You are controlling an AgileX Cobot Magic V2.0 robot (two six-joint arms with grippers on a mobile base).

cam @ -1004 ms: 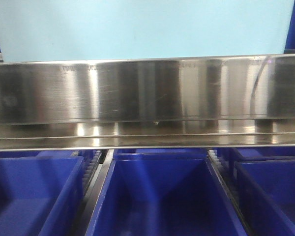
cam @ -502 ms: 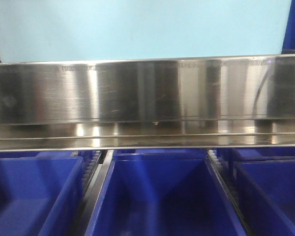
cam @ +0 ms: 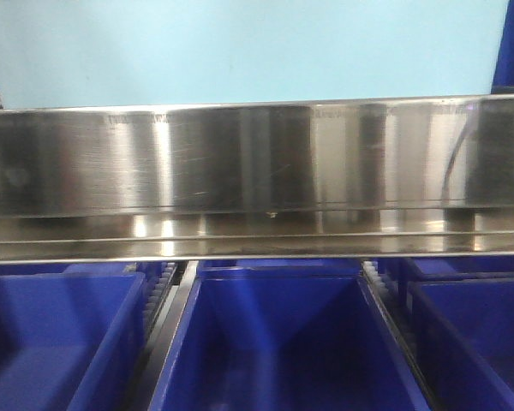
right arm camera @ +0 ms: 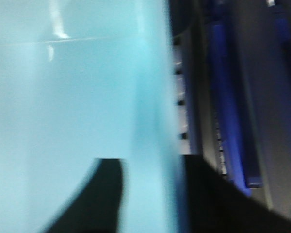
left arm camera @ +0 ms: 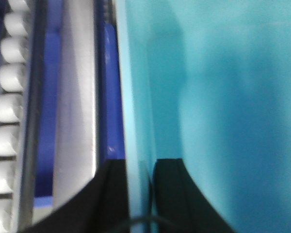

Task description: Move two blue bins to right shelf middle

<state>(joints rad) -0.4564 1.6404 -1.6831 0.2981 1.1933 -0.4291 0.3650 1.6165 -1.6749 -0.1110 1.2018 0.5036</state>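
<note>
A light-blue bin [cam: 240, 51] fills the top of the front view, above and behind a steel shelf rail [cam: 257, 163]. In the left wrist view my left gripper [left arm camera: 140, 165] is shut on the bin's thin side wall [left arm camera: 136, 97], with one black finger on each side. The bin's inside [left arm camera: 218, 97] fills the right of that view. In the right wrist view my right gripper [right arm camera: 153, 162] is shut on the opposite wall of the same bin [right arm camera: 77, 87]. That view is blurred. Neither gripper shows in the front view.
Three dark blue bins [cam: 274, 342] [cam: 51, 342] [cam: 471, 334] sit side by side below the steel rail. White rollers [left arm camera: 7, 107] and a steel rail [left arm camera: 75, 97] run left of the left gripper. A dark blue bin [right arm camera: 228, 97] lies right of the right gripper.
The light-blue bin's right edge has shifted very slightly left in the front view. Nothing else has visibly changed.
</note>
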